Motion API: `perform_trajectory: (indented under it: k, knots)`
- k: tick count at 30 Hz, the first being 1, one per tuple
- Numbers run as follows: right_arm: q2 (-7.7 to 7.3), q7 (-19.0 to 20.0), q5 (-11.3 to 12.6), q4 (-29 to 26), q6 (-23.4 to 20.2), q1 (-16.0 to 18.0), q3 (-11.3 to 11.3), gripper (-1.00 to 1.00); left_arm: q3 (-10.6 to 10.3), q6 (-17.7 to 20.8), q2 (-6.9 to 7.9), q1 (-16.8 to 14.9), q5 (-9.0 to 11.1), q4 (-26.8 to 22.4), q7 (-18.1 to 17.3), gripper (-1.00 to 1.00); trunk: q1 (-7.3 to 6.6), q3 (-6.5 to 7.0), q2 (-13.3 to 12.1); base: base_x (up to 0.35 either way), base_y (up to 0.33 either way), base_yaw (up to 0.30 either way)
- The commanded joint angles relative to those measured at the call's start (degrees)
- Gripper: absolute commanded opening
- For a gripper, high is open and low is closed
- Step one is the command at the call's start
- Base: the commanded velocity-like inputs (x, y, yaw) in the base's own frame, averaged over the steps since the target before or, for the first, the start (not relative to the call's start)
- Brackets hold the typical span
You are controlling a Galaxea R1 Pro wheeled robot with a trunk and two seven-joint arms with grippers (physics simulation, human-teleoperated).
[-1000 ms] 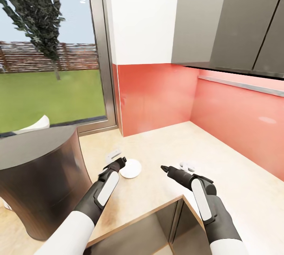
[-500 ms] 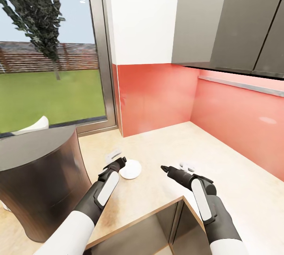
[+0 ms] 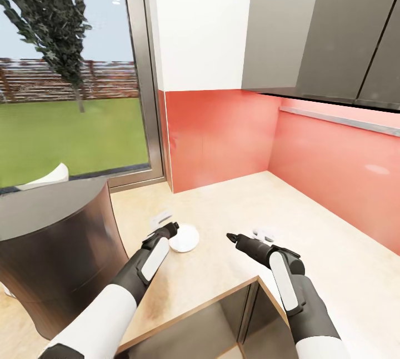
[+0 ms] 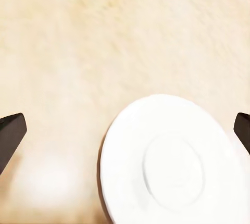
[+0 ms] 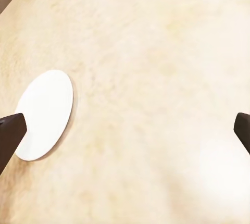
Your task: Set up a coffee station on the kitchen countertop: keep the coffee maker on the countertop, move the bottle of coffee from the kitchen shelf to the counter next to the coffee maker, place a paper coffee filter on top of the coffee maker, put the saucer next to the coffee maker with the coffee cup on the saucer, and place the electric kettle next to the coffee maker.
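Observation:
The white saucer (image 3: 187, 238) lies flat on the beige countertop (image 3: 239, 198). My left gripper (image 3: 171, 228) hovers at its near-left edge, open; the left wrist view has the saucer (image 4: 172, 164) just beyond my left gripper (image 4: 126, 133). The small white piece just behind that gripper is part of my own wrist. The dark grey coffee maker (image 3: 53, 253) stands at the left. My right gripper (image 3: 230, 237) is open and empty, right of the saucer (image 5: 44, 112). The small white piece behind the right wrist is part of that wrist.
A red backsplash (image 3: 222, 136) wraps the counter's corner, with grey wall cabinets (image 3: 333, 25) above the right side. A large window (image 3: 72, 86) stands at the left. Below the counter's front edge there is a recess between cabinet fronts (image 3: 222, 320).
My left forearm has swung slightly leftward while its gripper stays at the saucer's edge. The right arm has not moved.

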State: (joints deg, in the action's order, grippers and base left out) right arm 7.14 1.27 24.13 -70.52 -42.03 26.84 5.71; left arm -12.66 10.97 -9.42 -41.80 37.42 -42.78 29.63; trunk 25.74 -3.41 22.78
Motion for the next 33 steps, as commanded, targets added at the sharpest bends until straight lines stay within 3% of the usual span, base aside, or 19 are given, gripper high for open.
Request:
perform_trajectory:
  k: [1,10,33]
  knots:
    - [0.06,0.13,0.04,-0.05,-0.33,0.06,0.18,1.0,-0.18,0.05,0.03,-0.27,0.33,0.23,0.43,1.0,0.04,-0.14,0.14,0.0,0.0,0.0]
    - [0.06,0.15,0.04,0.8,-0.33,0.06,0.18,1.0,-0.17,-5.02,0.02,-1.4,0.37,4.72,0.06,1.0,0.04,-0.14,0.14,0.0,0.0,0.0]
    - [0.07,0.22,0.09,1.88,-0.33,0.06,0.17,1.0,-0.22,-5.7,-0.3,-0.78,0.29,5.25,-0.19,1.0,0.04,-0.14,0.14,0.059,0.0,0.0]
